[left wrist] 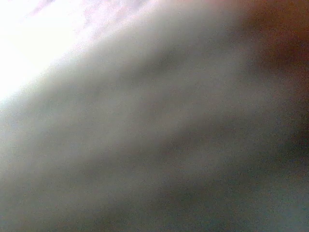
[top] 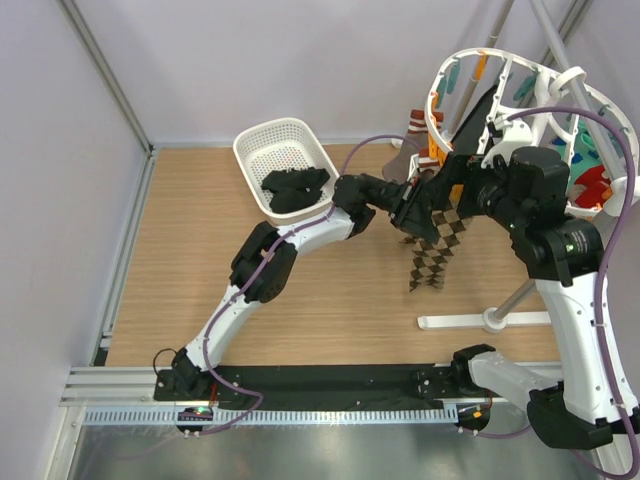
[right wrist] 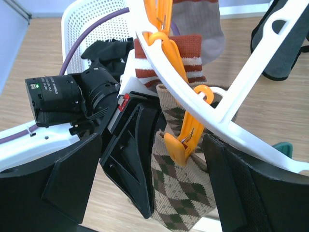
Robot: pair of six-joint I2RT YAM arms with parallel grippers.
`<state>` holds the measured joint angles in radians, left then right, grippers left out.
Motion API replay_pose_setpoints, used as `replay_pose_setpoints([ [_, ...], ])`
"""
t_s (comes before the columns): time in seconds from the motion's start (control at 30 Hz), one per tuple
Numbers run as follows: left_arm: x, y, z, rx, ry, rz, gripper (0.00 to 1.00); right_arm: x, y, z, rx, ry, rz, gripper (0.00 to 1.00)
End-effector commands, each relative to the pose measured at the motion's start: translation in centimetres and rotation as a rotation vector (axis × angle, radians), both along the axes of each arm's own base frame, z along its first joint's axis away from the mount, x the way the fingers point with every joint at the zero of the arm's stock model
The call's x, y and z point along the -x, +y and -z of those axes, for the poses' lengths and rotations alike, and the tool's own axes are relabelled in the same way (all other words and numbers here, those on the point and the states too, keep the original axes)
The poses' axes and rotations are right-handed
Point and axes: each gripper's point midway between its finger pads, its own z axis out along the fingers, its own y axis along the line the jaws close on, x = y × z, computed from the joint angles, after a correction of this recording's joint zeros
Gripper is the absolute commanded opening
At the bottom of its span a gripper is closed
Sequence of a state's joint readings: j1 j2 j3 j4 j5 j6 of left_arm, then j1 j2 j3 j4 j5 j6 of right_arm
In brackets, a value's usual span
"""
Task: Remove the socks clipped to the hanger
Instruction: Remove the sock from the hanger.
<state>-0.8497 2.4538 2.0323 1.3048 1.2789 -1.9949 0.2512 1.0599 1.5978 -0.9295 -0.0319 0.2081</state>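
Observation:
The white oval hanger (top: 437,112) stands at the back right with several socks clipped to it. A brown-and-cream diamond-checked sock (top: 437,245) hangs from an orange peg (right wrist: 186,135) under a hanger rib (right wrist: 227,96). My left gripper (top: 412,205) is pressed against this sock's (right wrist: 186,193) edge and looks shut on it; one of its black fingers (right wrist: 137,159) shows in the right wrist view. The left wrist view is a grey blur. My right gripper (right wrist: 164,183) is open, its fingers on either side of the peg and sock.
A red-and-white striped sock (right wrist: 188,53) and a grey sock (right wrist: 203,24) hang behind the peg, and a dark one (right wrist: 285,43) to the right. A white perforated basket (top: 262,140) with black socks (top: 297,187) sits at the back. The stand's base (top: 480,320) lies near the right arm.

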Motion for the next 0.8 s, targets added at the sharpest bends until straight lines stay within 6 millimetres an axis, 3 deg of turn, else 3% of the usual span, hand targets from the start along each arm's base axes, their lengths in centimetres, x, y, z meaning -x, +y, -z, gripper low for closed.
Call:
replay_pose_setpoints([
  [0.0,2.1,1.9,-2.1,0.143,-0.137,0.043,0.00,-0.9,-0.4,-2.5,-0.060,-0.130,0.048,0.93],
  [0.4,2.0,2.1,-1.8,0.129,-0.147,0.051,0.00,-1.5,0.0,-3.2,-0.091,-0.196,0.038,0.84],
  [0.77,1.3,2.2,-0.8,0.086,-0.129,0.056,0.00,-1.2,-0.5,-3.7,-0.057,-0.225,0.032,0.57],
])
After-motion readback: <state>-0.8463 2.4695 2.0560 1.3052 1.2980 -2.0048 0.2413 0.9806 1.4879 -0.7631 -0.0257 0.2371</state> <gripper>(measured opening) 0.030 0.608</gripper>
